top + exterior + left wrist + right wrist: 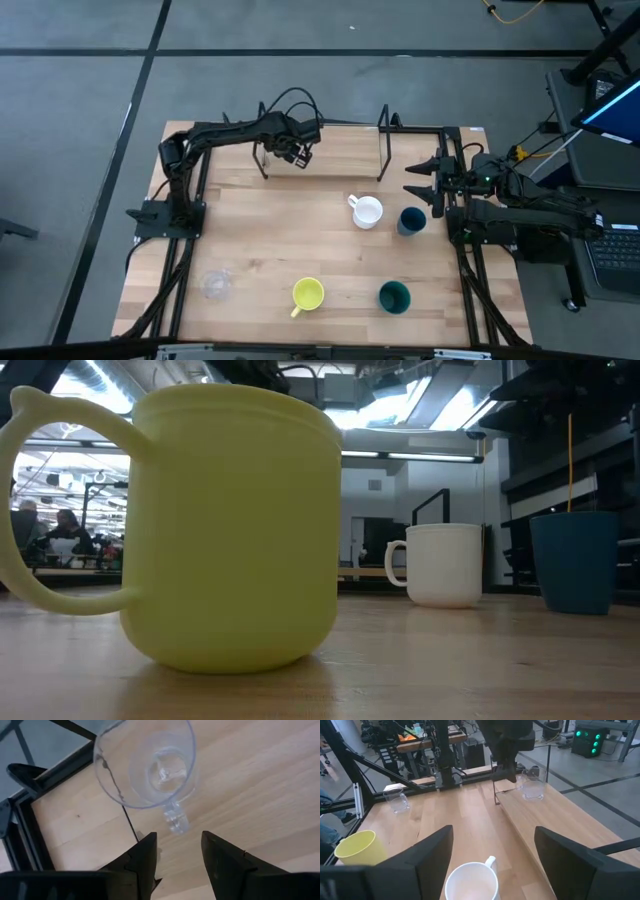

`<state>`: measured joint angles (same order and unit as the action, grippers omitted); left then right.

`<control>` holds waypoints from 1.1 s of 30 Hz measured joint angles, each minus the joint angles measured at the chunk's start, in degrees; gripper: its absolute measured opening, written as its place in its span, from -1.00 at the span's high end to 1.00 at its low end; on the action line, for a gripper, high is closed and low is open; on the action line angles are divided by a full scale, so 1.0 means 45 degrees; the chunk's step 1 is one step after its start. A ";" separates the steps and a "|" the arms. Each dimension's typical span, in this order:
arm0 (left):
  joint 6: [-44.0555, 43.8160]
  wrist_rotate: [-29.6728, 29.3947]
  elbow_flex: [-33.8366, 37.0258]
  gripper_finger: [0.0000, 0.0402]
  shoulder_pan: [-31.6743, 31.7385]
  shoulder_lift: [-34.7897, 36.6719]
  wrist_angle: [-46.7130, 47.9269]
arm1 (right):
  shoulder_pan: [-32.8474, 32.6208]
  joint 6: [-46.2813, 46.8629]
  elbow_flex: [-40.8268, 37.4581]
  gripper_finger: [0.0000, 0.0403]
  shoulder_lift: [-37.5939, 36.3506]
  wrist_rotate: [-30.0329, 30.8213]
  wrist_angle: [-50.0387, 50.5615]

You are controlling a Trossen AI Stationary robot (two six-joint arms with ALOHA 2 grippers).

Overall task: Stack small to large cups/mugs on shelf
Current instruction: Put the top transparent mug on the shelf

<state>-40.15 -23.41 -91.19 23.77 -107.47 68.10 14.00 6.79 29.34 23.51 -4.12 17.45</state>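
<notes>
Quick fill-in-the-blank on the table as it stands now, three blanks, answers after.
1. The clear glass cup on the shelf stands below the ____ gripper.
2. The white mug stands beside the dark ____ cup.
3. The right gripper has its fingers ____.

Missing words: left; blue; open

Yellow mug (308,293); white mug (367,211); dark green cup (394,296).

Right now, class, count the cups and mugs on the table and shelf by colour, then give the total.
Clear glass: 2 (table cup, shelf cup)
Yellow mug: 1
White mug: 1
Dark blue cup: 1
Dark green cup: 1
Total: 6
</notes>
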 joint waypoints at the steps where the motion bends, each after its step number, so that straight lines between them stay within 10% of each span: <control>1: -0.0004 -0.0003 -0.0003 0.26 0.0004 -0.0054 -0.0069 | 0.0003 0.0000 0.0000 -0.40 0.0000 0.0000 0.0000; 33: 0.0645 0.1854 0.0012 0.29 0.0579 -0.0079 -0.2595 | 0.0005 -0.0258 0.0000 -0.40 0.0000 0.0000 -0.0101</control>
<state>-37.25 -15.07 -91.13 26.37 -107.83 56.42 14.02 5.63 29.34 23.51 -4.12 17.00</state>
